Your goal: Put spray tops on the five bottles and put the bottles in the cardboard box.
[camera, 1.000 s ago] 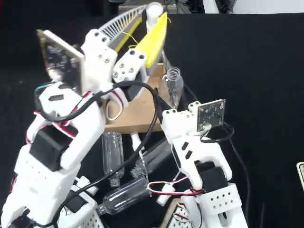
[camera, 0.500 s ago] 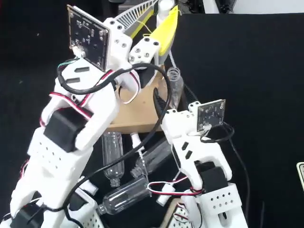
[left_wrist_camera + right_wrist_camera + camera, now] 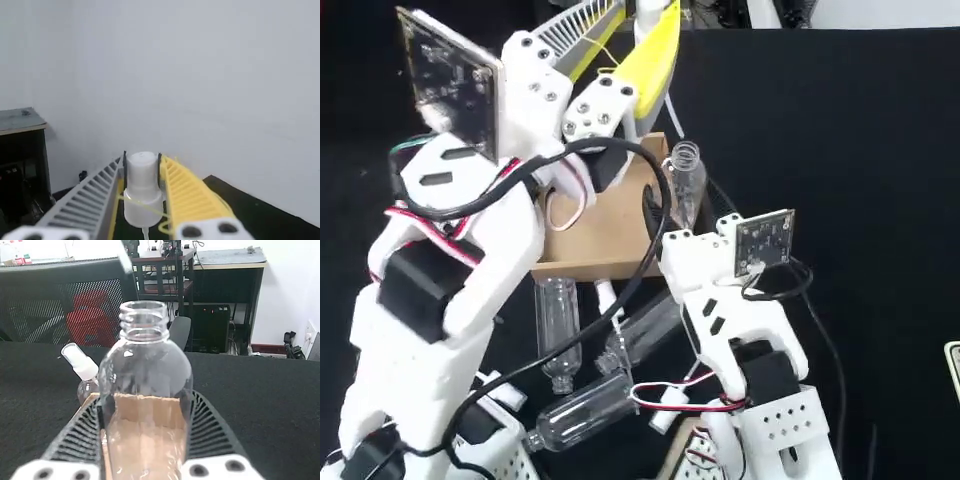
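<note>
Beside the cardboard box (image 3: 605, 240), right gripper (image 3: 146, 405) clamps a clear bottle (image 3: 145, 375); left gripper's (image 3: 142, 162) clamped spray top (image 3: 142, 192), we judge, may misalign.

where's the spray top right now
The spray top is in the jaws of the left gripper, raised at the high view's top edge, over the cardboard box, near the uncapped bottle the right gripper holds.
</note>
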{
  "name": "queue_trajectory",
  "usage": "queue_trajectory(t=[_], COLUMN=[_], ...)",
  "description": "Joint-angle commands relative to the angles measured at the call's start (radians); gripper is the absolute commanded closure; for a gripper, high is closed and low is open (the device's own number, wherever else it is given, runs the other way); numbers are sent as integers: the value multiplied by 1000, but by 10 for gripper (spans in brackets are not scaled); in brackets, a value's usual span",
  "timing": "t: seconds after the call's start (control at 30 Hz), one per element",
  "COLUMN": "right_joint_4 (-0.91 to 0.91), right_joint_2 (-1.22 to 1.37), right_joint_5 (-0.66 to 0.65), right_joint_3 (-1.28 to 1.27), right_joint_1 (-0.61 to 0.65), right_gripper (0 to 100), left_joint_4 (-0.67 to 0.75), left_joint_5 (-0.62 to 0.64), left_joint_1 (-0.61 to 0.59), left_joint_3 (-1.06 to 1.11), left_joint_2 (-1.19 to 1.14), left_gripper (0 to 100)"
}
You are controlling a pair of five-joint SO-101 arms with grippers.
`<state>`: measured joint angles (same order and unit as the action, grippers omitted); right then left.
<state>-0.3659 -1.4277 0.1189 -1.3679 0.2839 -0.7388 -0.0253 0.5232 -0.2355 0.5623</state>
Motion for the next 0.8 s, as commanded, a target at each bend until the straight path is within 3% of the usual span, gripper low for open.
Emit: queue_trajectory(t=[0.0, 0.37, 0.47, 0.67, 0.77], right_joint_4=[31, 31, 31, 31, 31], right_joint_2=[-30, -30, -30, -30, -30], right_joint_5=[-9, -11, -11, -11, -11], right_joint_3=[7, 7, 7, 7, 7], right_joint_1=[15, 15, 15, 15, 15], right_gripper=[987, 987, 987, 987, 987], left_joint_4=[3, -5, -6, -48, -106], left_joint_5=[5, 5, -2, 5, -3], left_joint_1=[7, 16, 65, 79, 77], left_joint_3=[31, 71, 128, 176, 130], left_joint_2=[0, -2, 9, 11, 11], left_gripper=[970, 969, 963, 777, 780])
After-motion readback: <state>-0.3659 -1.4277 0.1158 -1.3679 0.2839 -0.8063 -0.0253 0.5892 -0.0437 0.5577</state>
